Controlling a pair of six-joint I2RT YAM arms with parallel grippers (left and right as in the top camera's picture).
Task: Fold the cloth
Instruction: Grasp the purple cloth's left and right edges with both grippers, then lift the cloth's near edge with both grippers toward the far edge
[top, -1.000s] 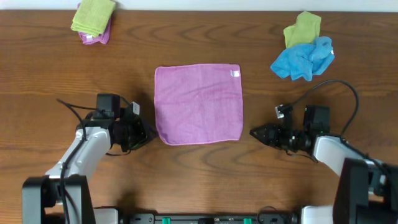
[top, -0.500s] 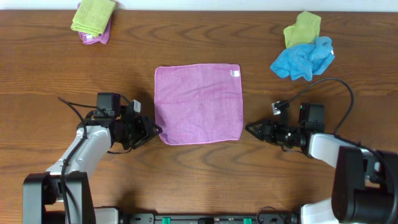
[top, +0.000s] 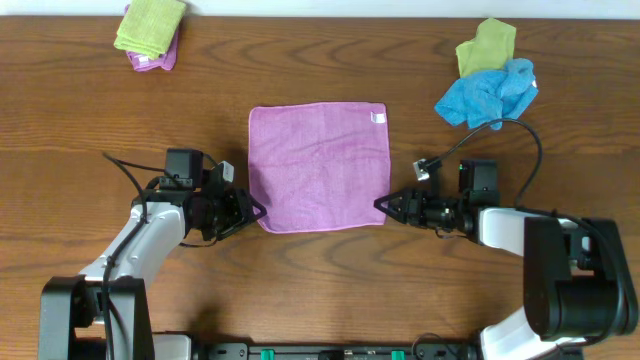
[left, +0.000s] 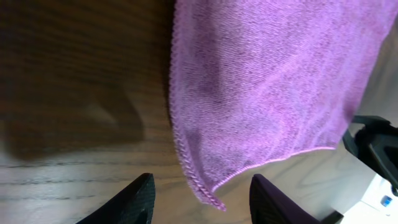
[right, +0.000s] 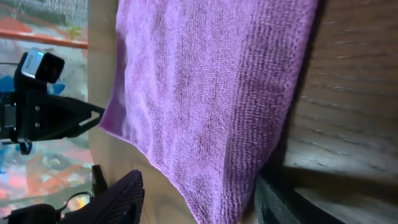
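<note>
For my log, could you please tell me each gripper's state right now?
Left gripper: open, empty, at the mauve-purple square microfibre cloth.
Right gripper: open, empty.

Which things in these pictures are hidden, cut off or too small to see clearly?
- White tag on the cloth: too small to read in the overhead view, and outside both wrist views.
- Left gripper: in the left wrist view, only the finger ends show. The bottom edge cuts off the rest.
- Right gripper: in the right wrist view, the fingers are blurred and cut off at the bottom edge.
- Purple cloth: in the overhead view, mostly covered by a yellow-green cloth.
</note>
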